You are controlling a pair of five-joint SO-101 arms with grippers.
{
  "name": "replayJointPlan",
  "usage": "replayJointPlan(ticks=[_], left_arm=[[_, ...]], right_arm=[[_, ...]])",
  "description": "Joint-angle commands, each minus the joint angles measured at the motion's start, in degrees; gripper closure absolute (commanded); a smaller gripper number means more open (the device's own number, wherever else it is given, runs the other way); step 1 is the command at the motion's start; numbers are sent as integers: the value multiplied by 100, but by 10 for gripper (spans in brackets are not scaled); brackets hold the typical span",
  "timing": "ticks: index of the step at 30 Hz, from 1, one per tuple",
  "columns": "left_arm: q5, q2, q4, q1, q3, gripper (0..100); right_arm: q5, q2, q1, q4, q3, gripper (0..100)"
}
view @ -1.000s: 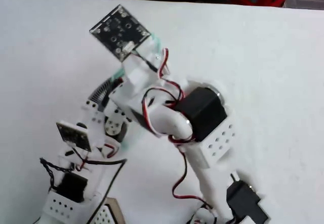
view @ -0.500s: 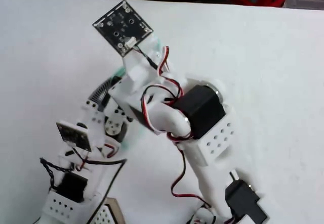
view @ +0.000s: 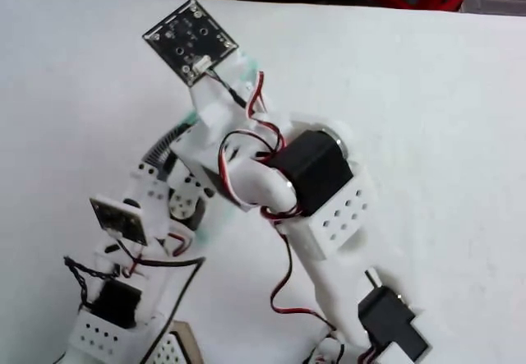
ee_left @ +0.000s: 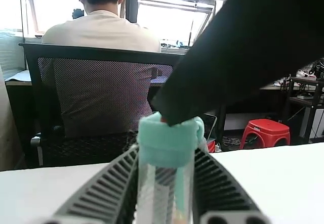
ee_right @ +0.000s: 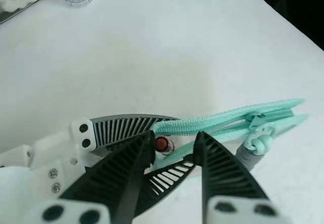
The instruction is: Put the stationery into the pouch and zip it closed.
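Teal pouch stretching away from left gripper pinching its end, zip pull farthest; right gripper spread above

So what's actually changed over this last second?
The right arm swung slightly left and toward the far edge of the table, carrying its camera board along. Nothing was grabbed or let go. The left arm stayed put, and the left claw stayed clamped on the teal pouch.

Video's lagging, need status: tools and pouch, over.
Left tool shut on clear pouch with teal zip. Right tool open beside that grip. Teal zip pull unheld. In the way: left tool's fingers.
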Motion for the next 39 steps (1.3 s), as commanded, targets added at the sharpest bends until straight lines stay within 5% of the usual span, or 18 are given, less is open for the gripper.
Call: replayJointPlan(ticks=[1, 39], left_arm=[[70, 22, -18, -22, 35, 887], [70, 22, -18, -66, 53, 884]], right_arm=[[9, 13, 4, -40, -114, 868], [571, 927, 620, 321, -730, 947]])
